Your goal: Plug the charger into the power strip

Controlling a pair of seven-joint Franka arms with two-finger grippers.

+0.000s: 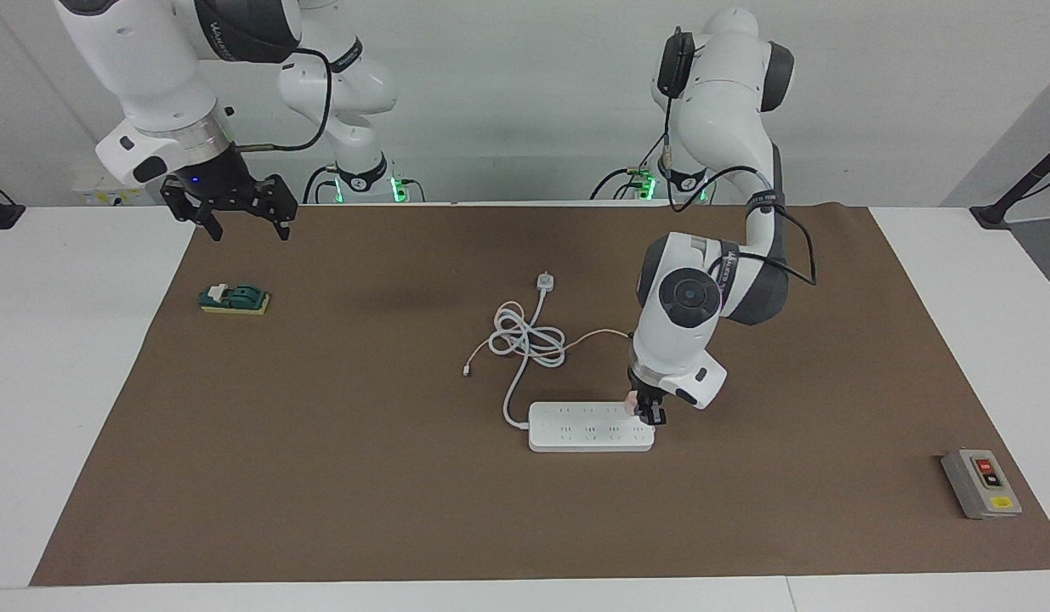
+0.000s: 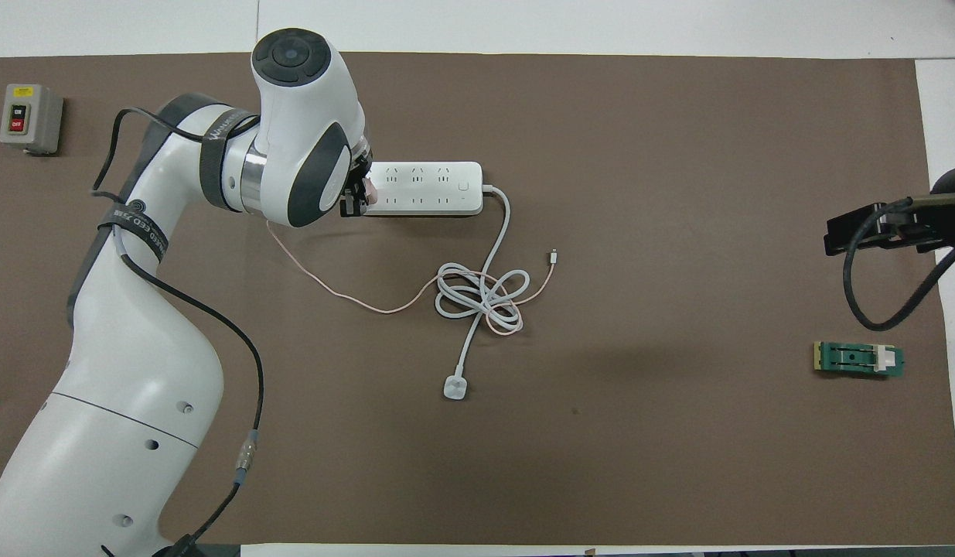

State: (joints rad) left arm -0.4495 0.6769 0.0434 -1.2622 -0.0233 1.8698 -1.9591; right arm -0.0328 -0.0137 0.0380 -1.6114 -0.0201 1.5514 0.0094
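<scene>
The white power strip (image 1: 588, 427) (image 2: 431, 188) lies flat in the middle of the brown mat. My left gripper (image 1: 646, 410) (image 2: 359, 196) is shut on the small pale-pink charger (image 1: 632, 404) (image 2: 366, 193), holding it over the strip's end toward the left arm's end of the table. Whether the prongs sit in the sockets is hidden by the hand. The charger's thin pink cable (image 2: 330, 290) (image 1: 588, 338) trails back toward the robots and crosses the coiled white cord. My right gripper (image 1: 240, 212) (image 2: 871, 230) hangs open over the mat's edge at the right arm's end and waits.
The strip's thick white cord (image 1: 525, 340) (image 2: 481, 298) is coiled nearer the robots, ending in a white plug (image 1: 545, 281) (image 2: 454, 387). A green and yellow block (image 1: 234, 299) (image 2: 858, 360) lies under the right gripper. A grey button box (image 1: 981, 483) (image 2: 30, 117) sits at the left arm's end.
</scene>
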